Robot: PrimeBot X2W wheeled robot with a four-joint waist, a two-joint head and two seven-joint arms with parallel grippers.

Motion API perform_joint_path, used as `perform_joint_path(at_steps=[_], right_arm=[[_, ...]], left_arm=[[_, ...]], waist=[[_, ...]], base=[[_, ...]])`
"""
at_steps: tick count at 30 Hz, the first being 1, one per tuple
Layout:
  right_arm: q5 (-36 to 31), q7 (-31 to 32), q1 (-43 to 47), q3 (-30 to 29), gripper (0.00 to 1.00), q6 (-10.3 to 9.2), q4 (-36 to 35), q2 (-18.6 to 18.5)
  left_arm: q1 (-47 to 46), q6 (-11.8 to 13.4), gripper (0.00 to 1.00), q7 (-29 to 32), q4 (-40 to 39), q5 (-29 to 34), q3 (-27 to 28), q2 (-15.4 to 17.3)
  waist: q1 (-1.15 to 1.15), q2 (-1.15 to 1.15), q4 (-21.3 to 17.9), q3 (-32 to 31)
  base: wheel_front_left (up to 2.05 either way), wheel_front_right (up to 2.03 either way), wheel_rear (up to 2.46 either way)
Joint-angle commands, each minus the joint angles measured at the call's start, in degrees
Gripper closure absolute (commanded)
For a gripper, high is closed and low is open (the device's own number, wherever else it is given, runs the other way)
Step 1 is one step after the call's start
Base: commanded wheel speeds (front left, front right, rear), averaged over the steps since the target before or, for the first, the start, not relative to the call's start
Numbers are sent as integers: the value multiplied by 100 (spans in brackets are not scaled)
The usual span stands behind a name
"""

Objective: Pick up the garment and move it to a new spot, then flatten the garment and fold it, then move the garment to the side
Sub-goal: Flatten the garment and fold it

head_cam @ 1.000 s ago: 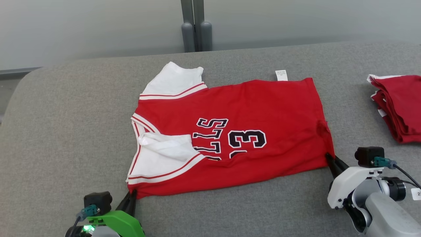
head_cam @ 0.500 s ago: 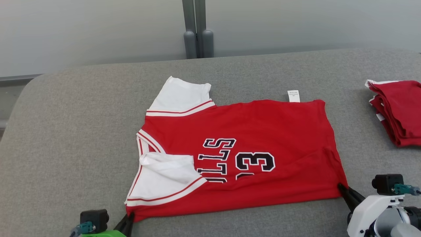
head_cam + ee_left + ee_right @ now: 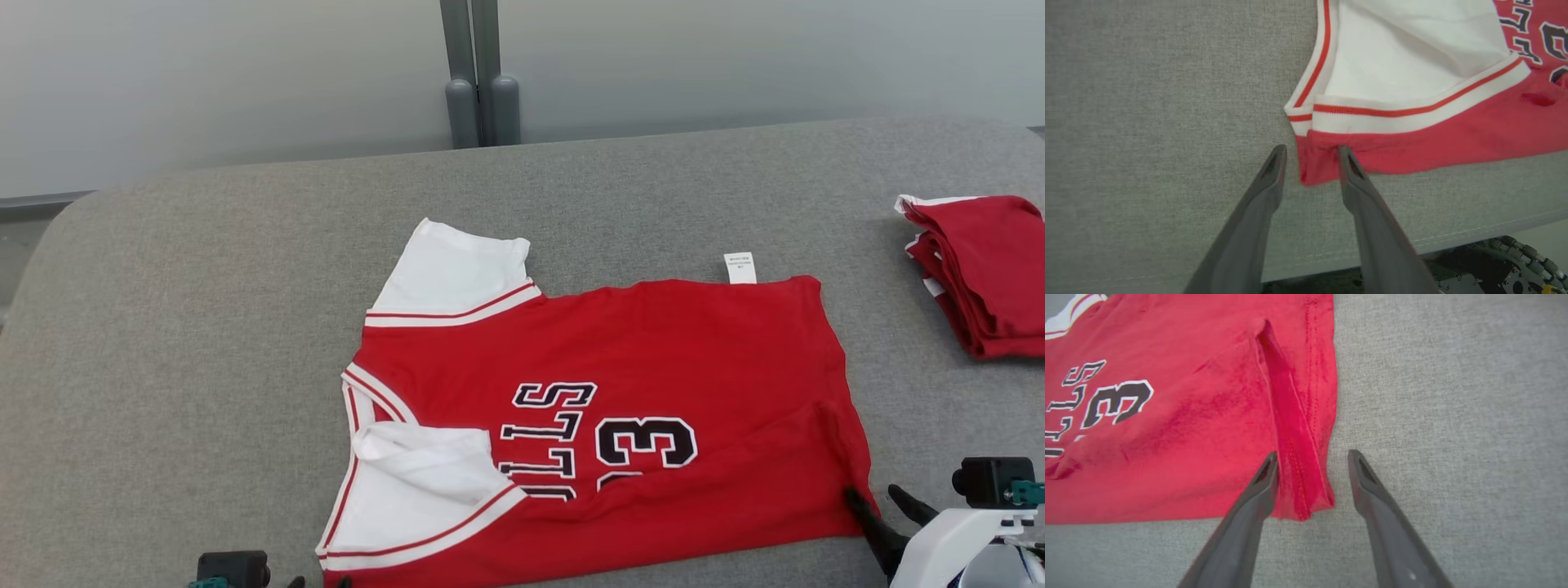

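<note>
The grey cushioned surface (image 3: pixel 204 286) carries the garment (image 3: pixel 653 351), a red jersey with white striped sleeves, lying flat at the near middle. The head view shows a folded red pile (image 3: pixel 988 269) at the right. The wrist views show the left gripper (image 3: pixel 1312 151) and the right gripper (image 3: pixel 1313 454) spread, each with a near corner of the garment between its fingers. The black print reads "LLS" and "3". The writing on the white tag (image 3: pixel 740 268) is too small to read.

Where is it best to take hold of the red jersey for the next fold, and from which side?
Probably its two near corners, from the near side. The jersey lies flat, so only edges offer a grip. The right hand is open around the hem corner, where a ridge stands up; the left hand is open around the sleeve-side corner.
</note>
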Motion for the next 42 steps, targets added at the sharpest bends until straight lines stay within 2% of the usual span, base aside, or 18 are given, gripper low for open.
perform_joint_path(at_steps=[1,5,10,14,17,23,26,34,42], right_arm=[[-77,24,63,-86,0,-3,-82,31],[46,65,86,-298,0,-2,-403,136],[-5,-24,-187,-714,0,-2,-1003,226],[-129,0,-506,-882,0,-2,-1040,334],[-234,18,-913,-952,0,-2,-955,409],[-386,79,-1925,-898,0,-2,-408,583],[-437,216,-2486,-820,0,-1,49,693],[-589,457,-3698,-428,0,-2,1188,863],[-541,553,-4455,8,0,-2,1832,1036]], left_arm=[[-68,41,0,12,-92,35,22,64],[-219,81,0,-49,-324,148,74,168],[-956,-58,0,20,-706,252,198,266],[-1745,-291,0,284,-676,291,153,286],[-2456,-615,0,514,-445,111,120,181],[-3849,-1177,0,1054,453,61,-73,80],[-4490,-1361,0,1326,961,136,-187,68],[-5751,-1647,0,1818,1934,112,-520,-107],[-6517,-1729,0,2200,2495,3,-854,-117]], waist=[[0,0,0,-7],[0,0,-23,-32],[0,0,-114,53],[0,0,-187,291],[0,0,-255,607],[0,0,-414,1157],[0,0,-500,1420],[0,0,-625,1937],[0,0,-762,2271]], base=[[0,0,0],[0,0,0],[0,0,0],[0,0,0],[0,0,0],[0,0,0],[0,0,0],[0,0,0],[0,0,0]])
